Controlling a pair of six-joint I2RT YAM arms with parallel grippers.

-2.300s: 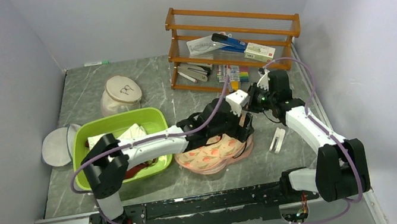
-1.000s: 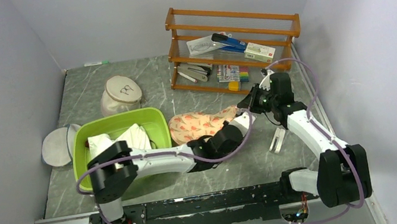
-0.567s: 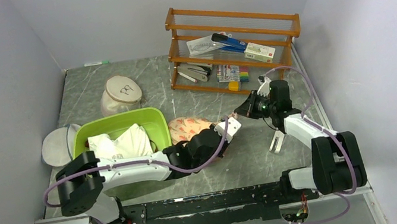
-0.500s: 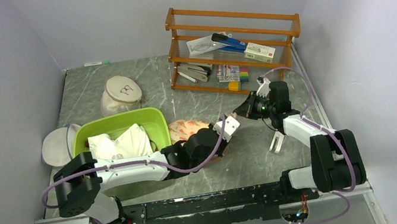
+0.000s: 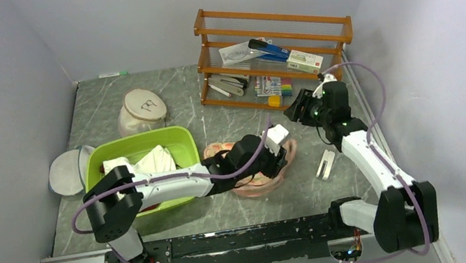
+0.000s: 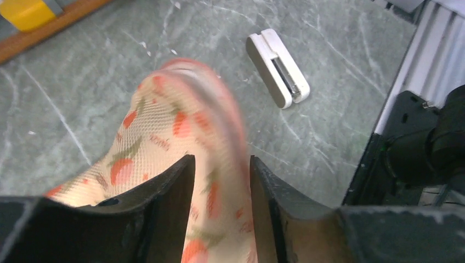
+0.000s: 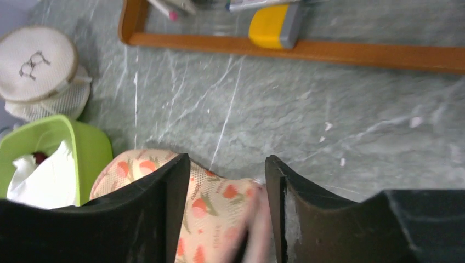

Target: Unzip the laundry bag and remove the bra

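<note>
Top view: the bag lies beside the basin, with the left gripper over it and the right gripper off near the shelf. Left wrist: jaws apart, the blurred bag below, nothing clamped. Right wrist: jaws apart above the bag; unzipping appears to be the step in hand, and the next move calls for pinching the zip pull, which cannot be made out.

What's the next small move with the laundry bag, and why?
Probably lower the left tool onto the laundry bag and pinch its rim: that tool and the right tool stand open, holding nothing, the bag lies loose on the table, and no zipper pull shows.
</note>
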